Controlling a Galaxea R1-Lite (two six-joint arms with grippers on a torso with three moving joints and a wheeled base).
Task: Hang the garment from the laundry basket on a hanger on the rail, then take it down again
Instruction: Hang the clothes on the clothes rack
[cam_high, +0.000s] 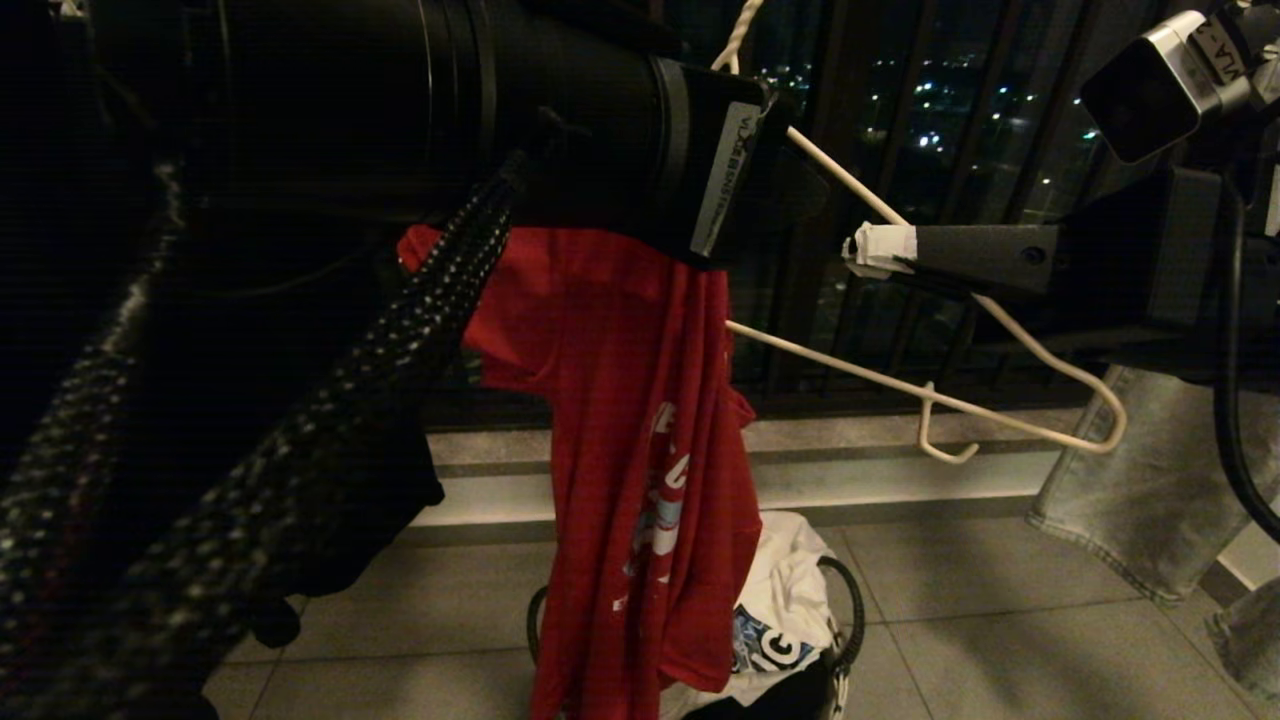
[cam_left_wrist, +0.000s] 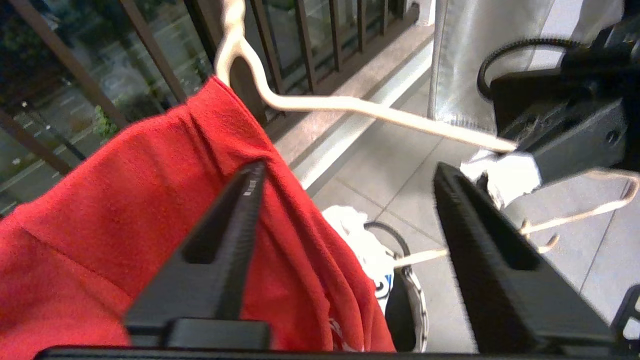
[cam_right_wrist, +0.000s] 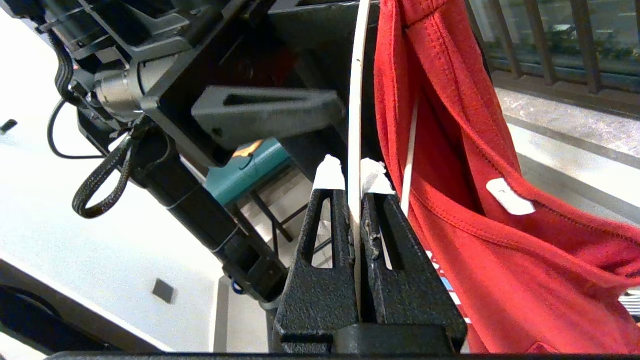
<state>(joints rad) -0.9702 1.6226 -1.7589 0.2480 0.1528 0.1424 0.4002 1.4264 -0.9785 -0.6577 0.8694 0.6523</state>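
1. Head view, far left: the left arm's dark bulk fills the near upper corner, its braided cable (cam_high: 430, 300) trailing down across the front.
2. The left gripper (cam_left_wrist: 345, 220) has its fingers (cam_left_wrist: 230, 225) spread wide, one of them right against the garment (cam_high: 640, 450); nothing sits between them.
3. The garment, a red T-shirt with white lettering, hangs bunched over the left end of the hanger (cam_high: 1000, 410), its folds drooping straight down.
4. Under it, on the tiled floor (cam_high: 1000, 620), stands the laundry basket (cam_high: 850, 610) with a white cloth (cam_high: 790, 590) heaped inside; the shirt's hem hangs in front of it.
5. Further right, the hanger's right half is bare wire, tilted down to the right.
6. The right gripper (cam_high: 870, 250) is pressed together, pinching the hanger's upper wire between its white-taped tips.
7. Far right, grey jeans (cam_high: 1150, 480) hang down by the dark window railing (cam_high: 900, 120).
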